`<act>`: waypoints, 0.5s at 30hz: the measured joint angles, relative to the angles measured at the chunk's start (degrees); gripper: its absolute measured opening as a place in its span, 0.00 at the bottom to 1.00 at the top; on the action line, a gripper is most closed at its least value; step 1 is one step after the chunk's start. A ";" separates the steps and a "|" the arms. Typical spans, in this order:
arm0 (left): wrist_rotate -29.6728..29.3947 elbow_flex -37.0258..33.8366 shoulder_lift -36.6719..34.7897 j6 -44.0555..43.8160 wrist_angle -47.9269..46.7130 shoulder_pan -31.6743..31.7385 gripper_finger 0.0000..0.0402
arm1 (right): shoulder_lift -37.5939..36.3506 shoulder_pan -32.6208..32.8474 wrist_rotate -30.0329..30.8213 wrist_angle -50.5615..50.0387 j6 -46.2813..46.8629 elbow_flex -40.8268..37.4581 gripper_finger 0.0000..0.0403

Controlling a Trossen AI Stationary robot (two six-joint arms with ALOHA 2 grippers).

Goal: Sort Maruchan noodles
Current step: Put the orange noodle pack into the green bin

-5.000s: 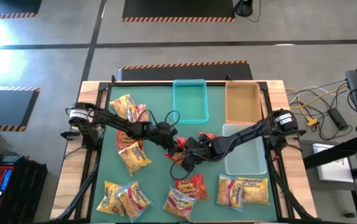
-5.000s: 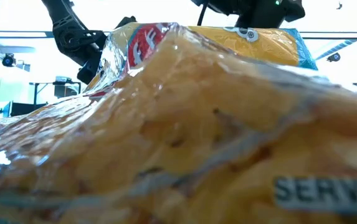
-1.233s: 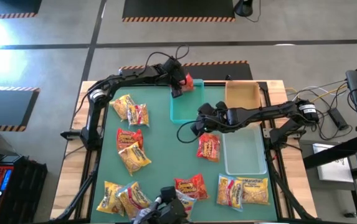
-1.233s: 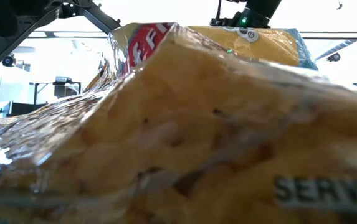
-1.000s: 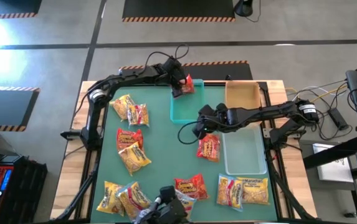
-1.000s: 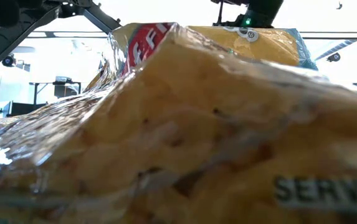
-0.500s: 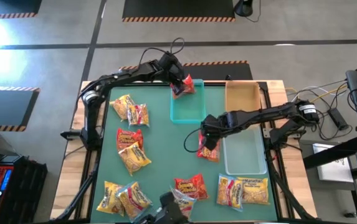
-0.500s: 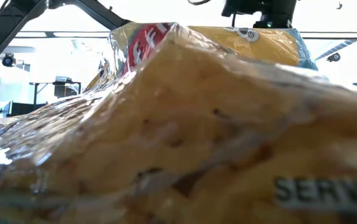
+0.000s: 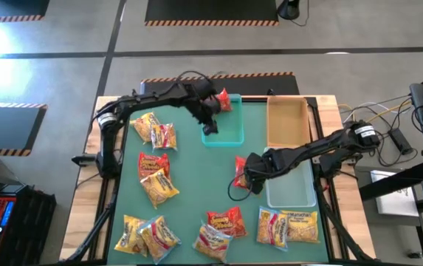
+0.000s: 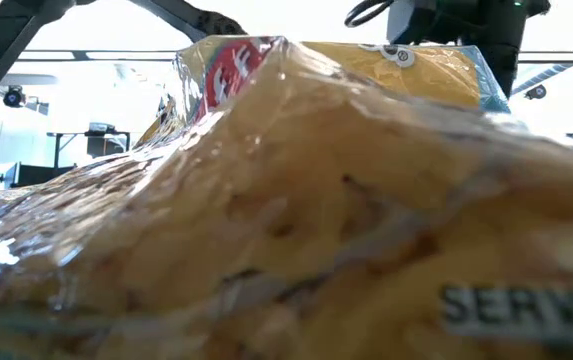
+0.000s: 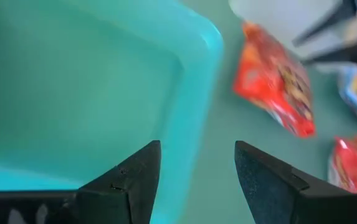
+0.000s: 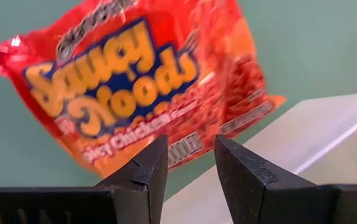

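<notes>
I see one red pack in the teal tray at twelve o'clock. Left fingers spread, empty; right fingers apart over another red pack. Most packs remain.

Both arms are showing dark jointed links with black cables looping alongside; left gripper and right gripper fingers are showing matte black, wedge-shaped.

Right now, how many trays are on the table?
3. A teal tray sits at the far middle of the table, a tan tray beside it, and a clear tray just nearer than the tan one. None looks hidden.
</notes>
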 joint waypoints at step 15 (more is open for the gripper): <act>-4.25 -0.22 -1.35 -0.58 -11.88 -8.83 0.47 | -0.09 0.84 0.60 29.54 -2.31 -10.78 0.30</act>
